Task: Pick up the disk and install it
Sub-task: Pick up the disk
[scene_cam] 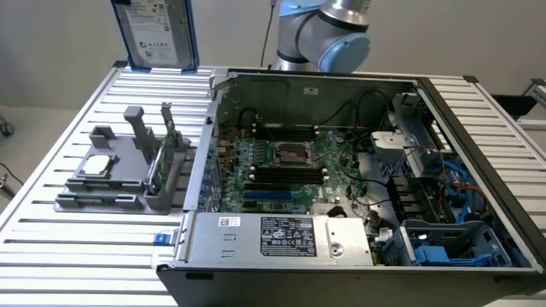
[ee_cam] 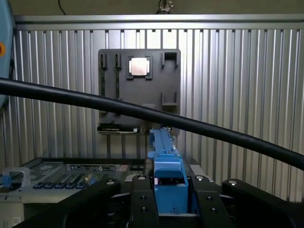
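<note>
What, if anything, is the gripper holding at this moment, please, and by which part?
The gripper holds the disk, clamped across one end of its blue carrier.

The disk (scene_cam: 155, 32) hangs upright high above a grey holder, at the exterior view's left of the open computer case (scene_cam: 341, 288); the holder (scene_cam: 102, 202) stands beside the case.

The disk (scene_cam: 155, 32), silver-grey with a white label in a blue carrier, hangs upright in the air. It is high above the grey holder (scene_cam: 119, 173).
</note>
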`<state>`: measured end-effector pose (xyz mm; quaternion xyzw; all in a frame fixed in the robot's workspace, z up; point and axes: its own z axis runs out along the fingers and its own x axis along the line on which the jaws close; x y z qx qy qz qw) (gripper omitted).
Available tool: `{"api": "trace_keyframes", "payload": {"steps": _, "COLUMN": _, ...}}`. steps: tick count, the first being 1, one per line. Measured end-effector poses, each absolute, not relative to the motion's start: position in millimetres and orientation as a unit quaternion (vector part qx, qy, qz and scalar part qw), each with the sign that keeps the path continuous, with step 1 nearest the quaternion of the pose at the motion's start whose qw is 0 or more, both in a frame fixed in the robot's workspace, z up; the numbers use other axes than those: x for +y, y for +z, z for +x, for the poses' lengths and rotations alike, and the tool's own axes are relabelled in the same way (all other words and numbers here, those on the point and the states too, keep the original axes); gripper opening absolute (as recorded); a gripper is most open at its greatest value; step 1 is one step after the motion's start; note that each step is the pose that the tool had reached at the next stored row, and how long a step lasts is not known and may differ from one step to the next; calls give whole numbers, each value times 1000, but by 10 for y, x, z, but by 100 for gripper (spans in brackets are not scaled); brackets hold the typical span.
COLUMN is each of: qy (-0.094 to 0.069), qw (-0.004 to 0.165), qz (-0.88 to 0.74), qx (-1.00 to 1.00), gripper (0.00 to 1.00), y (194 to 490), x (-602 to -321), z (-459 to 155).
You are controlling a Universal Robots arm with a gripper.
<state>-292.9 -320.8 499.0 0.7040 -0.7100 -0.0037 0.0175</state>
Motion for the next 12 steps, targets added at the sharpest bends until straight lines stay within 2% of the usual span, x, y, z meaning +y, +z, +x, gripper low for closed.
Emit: {"api": "trace_keyframes", "payload": {"steps": 12, "qy": -4, "qw": 17, "qz": 704, "qx": -710, "gripper": 33, "y": 5078, "x": -3323, "z": -2678}}
